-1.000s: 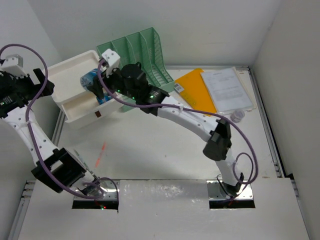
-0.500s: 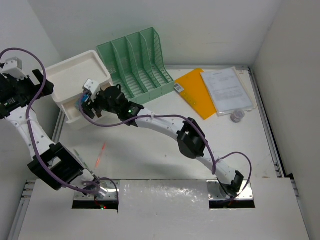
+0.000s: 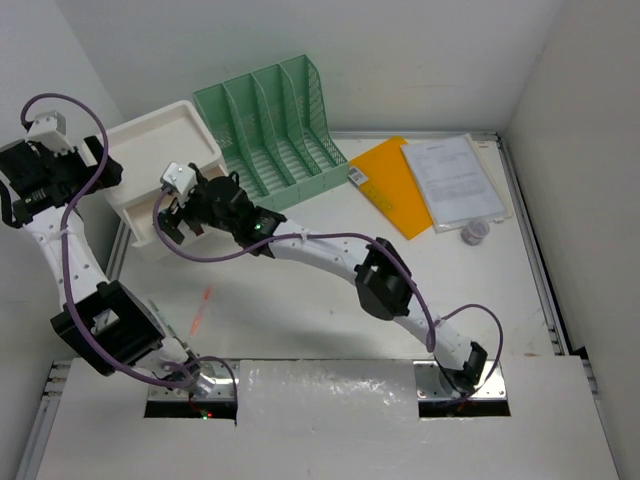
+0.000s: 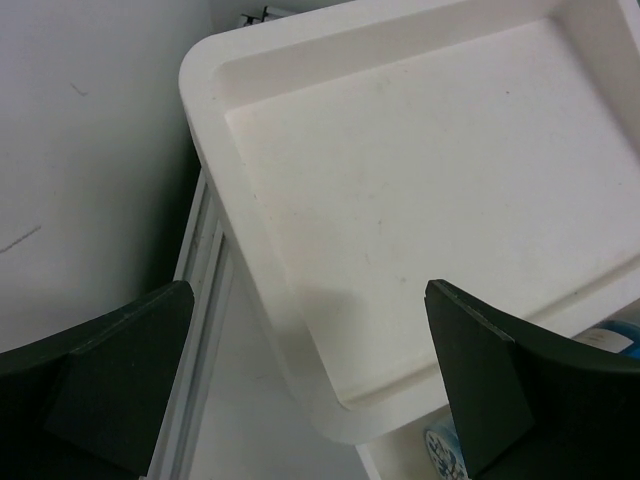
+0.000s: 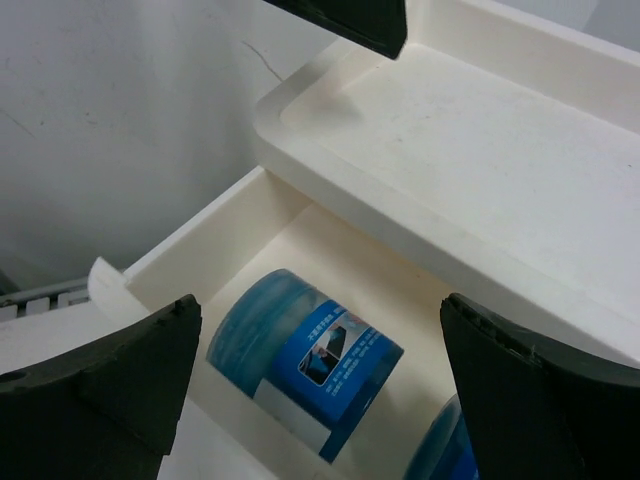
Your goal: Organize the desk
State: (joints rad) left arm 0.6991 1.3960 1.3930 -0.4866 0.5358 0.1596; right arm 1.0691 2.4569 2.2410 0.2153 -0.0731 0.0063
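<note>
Far-left corner, tight against the wall.
Top view: your white, rail-edged table [image 3: 300, 290] shows open surface mid-span; drawer box [image 3: 150, 150] hugs its left edge. Left wrist: left gripper [image 4: 320, 390] wide open, empty, above the box's top tray, wall close. Right wrist: right gripper [image 5: 320, 385] wide open, empty, over the open drawer with a blue bottle [image 5: 300, 360] inside.

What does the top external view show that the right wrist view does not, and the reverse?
Only the top external view shows the green file rack, the orange folder, the papers and the small jar on the desk. Only the right wrist view shows the blue container lying in the open drawer. Both show the white drawer box.
</note>
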